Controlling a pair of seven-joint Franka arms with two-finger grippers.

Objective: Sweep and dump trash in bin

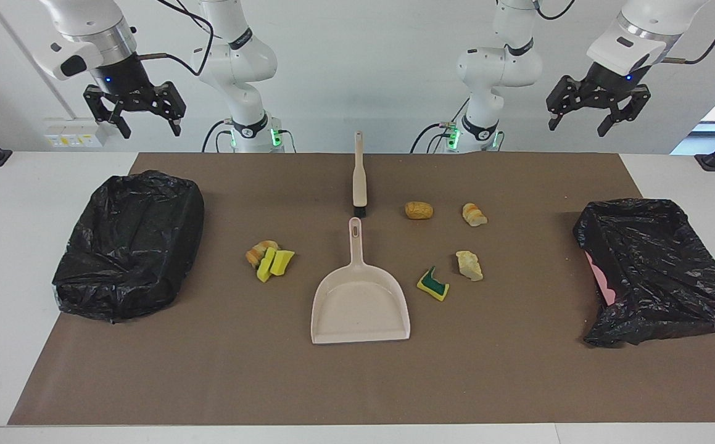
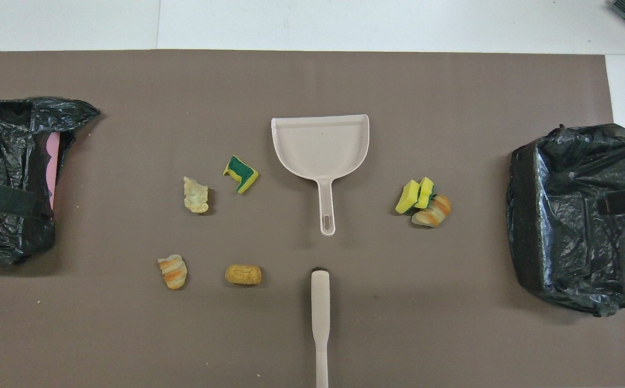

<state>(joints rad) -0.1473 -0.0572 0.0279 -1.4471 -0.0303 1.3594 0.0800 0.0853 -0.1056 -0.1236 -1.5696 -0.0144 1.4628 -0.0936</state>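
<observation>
Black left gripper (image 1: 599,116): fingers spread, empty, raised over table edge, waiting.
Black right gripper (image 1: 142,117): fingers spread, empty, raised likewise.
Beige dustpan (image 2: 320,146): mat centre; brush (image 2: 320,318) at its 6 o'clock, overhead view.
Trash: yellow wedges (image 2: 414,195) with bread lump (image 2: 434,211) at dustpan's 3 o'clock; green-yellow sponge (image 2: 240,173), cream lump (image 2: 196,194) at 9; tan lump (image 2: 243,274), orange lump (image 2: 173,271) at 8.

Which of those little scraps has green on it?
The sponge piece beside the dustpan's pan, toward the left arm's end: yellow with a green face. The yellow wedges show a little green too; the other scraps are tan, cream or orange.
</observation>
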